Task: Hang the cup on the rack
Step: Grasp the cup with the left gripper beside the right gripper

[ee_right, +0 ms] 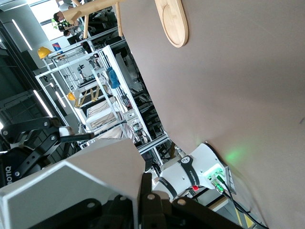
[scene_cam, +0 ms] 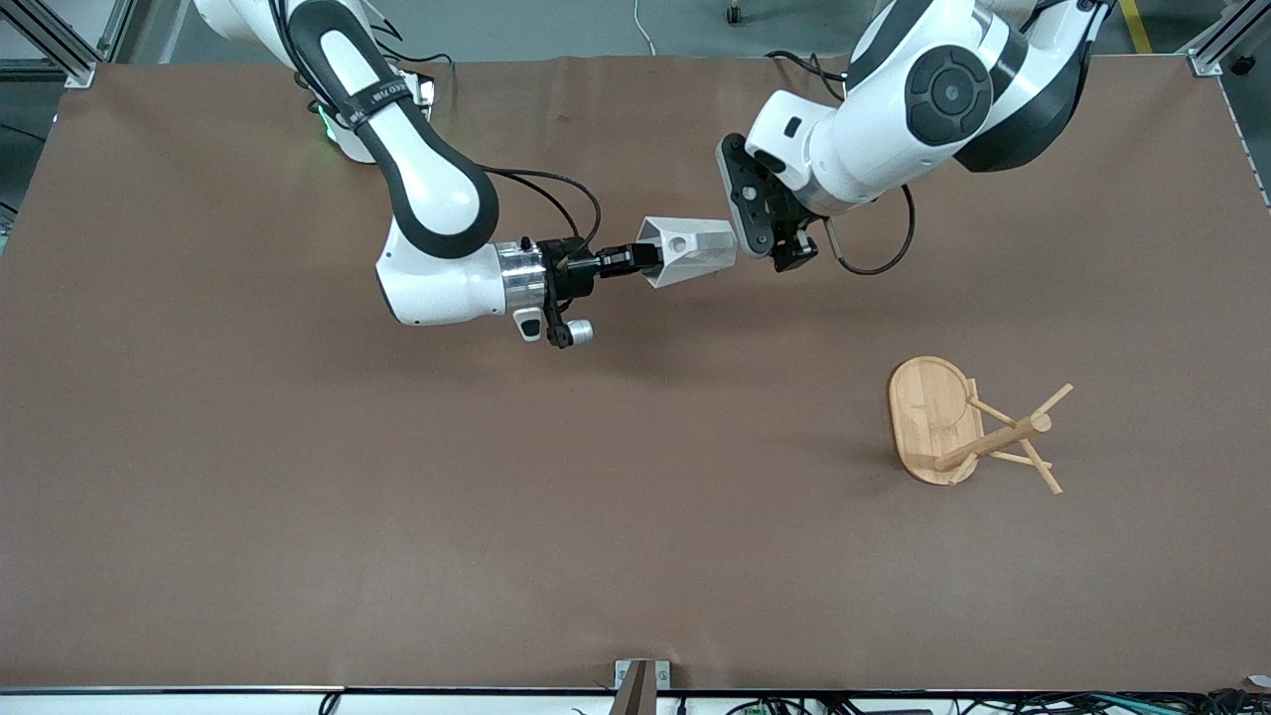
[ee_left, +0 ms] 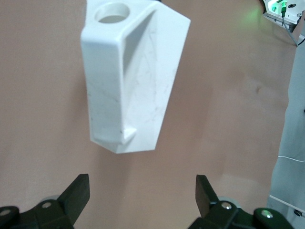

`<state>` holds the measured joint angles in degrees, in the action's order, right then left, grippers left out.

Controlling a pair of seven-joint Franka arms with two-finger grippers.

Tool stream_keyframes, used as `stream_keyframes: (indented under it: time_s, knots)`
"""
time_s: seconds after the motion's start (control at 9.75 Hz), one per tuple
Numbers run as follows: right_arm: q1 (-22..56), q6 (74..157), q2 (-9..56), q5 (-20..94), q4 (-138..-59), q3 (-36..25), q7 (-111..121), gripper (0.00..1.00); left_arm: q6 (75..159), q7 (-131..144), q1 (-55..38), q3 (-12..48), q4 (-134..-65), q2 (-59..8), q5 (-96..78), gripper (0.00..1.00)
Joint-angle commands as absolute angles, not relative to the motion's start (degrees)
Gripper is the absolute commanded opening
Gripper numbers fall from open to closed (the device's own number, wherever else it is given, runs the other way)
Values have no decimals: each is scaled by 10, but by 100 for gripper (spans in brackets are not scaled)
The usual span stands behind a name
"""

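The cup is in the air over the middle of the brown surface, carried by the right pincer, which is closed on the rim at its wide mouth; the cup lies sideways, with the pierced handle tab turned up toward the front camera. The left pincer is just beside the narrow end of the cup, its fingers spread wide and not touching it, so I judge that the cup now belongs to the right arm alone. The rack stands well apart, nearer to the front camera and toward the left arm's end of the surface. No cup hangs on its pegs. What is left: to carry the cup over to the rack and slip the hole over one peg.
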<state>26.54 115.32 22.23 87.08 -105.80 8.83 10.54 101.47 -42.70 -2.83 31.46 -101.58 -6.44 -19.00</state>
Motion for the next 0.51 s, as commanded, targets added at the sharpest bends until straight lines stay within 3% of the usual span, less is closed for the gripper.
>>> stream_keyframes:
  time_s: [0.0,0.41]
  knots:
    - [266,1156,215,898,-1063,96,107,0,1049,-424,-24,327,-1027,-85,-193,100]
    - [265,1156,215,909,-1063,102,108,0,1067,-416,-25,329,-1027,-87,-195,100]
